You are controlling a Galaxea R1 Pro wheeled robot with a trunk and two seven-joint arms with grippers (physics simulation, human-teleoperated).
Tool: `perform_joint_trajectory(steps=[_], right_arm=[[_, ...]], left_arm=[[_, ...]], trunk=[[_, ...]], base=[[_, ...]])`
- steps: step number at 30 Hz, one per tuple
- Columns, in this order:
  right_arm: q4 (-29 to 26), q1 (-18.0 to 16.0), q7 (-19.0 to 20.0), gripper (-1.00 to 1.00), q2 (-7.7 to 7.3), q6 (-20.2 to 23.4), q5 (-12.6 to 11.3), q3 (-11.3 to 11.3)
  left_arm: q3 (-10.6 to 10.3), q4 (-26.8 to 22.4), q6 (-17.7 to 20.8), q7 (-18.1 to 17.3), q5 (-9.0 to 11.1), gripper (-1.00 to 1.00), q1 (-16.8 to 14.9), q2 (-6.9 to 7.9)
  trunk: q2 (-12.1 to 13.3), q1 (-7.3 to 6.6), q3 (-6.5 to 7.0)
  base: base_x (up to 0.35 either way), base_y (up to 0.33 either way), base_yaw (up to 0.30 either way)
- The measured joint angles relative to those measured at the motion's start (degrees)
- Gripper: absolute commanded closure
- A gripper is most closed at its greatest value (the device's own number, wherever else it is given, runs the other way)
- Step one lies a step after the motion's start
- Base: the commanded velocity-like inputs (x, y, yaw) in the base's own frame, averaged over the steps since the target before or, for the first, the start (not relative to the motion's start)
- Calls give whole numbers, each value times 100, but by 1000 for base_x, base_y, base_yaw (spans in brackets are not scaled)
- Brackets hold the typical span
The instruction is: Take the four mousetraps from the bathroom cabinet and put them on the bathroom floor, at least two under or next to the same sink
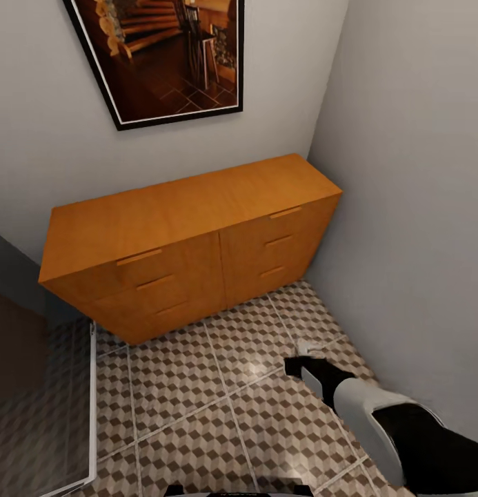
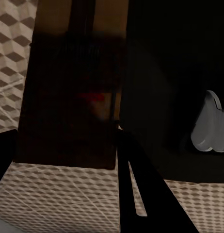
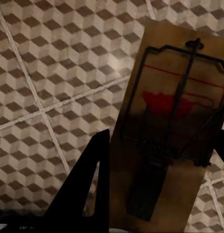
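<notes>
The orange-brown cabinet (image 1: 190, 228) stands against the back wall in the corner, all its drawers closed. In the right wrist view my right gripper (image 3: 163, 141) is shut on a tan mousetrap (image 3: 175, 116) with dark wire and a red spot, held above the cube-patterned bathroom floor (image 3: 58, 73). In the head view my right gripper (image 1: 302, 359) hangs low over the bathroom floor (image 1: 218, 386) near the right wall. My left gripper (image 2: 63, 141) is shut on a second mousetrap (image 2: 68, 97), which lies in deep shadow. The bathroom sink is out of view.
A framed picture (image 1: 163, 55) hangs above the cabinet. A glass panel with a white edge (image 1: 92, 414) stands at the left. The grey wall (image 1: 418, 207) runs close along my right arm. A pale grey rounded part (image 2: 209, 126) shows in the left wrist view.
</notes>
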Motion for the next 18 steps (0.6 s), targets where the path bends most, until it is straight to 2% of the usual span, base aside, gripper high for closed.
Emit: perform_joint_trajectory(steps=[1, 3, 7, 8, 12, 18], right_arm=[[0, 328, 53, 100, -1, -445, 98, 3], [-16, 721, 82, 100, -2, -958, 218, 4], [-17, 1405, 102, 100, -21, -1890, 316, 3], [-16, 1621, 103, 100, -50, -2272, 325, 1], [-17, 2018, 99, 100, -69, -2668, 336, 5], [-13, 2442, 99, 100, -80, -3119, 332, 4]], left_arm=[[-1, -8, -223, 1, 2, 100, 1, -16], [3, -18, -421, 4, 1, 100, 1, -58], [25, -177, -531, 34, 0, 100, 5, -99], [29, -338, -552, 44, 1, 100, 1, -92], [45, -755, -541, 101, 9, 100, 3, -55], [62, -1228, -570, 465, 11, 100, 3, 160]], trunk=[[0, 0, 0], [0, 0, 0], [0, 0, 0], [-1, 0, 0], [-1, 0, 0], [-1, 0, 1]], base=[[0, 0, 0], [0, 0, 0], [0, 0, 0], [0, 0, 0], [0, 0, 0], [0, 0, 0]])
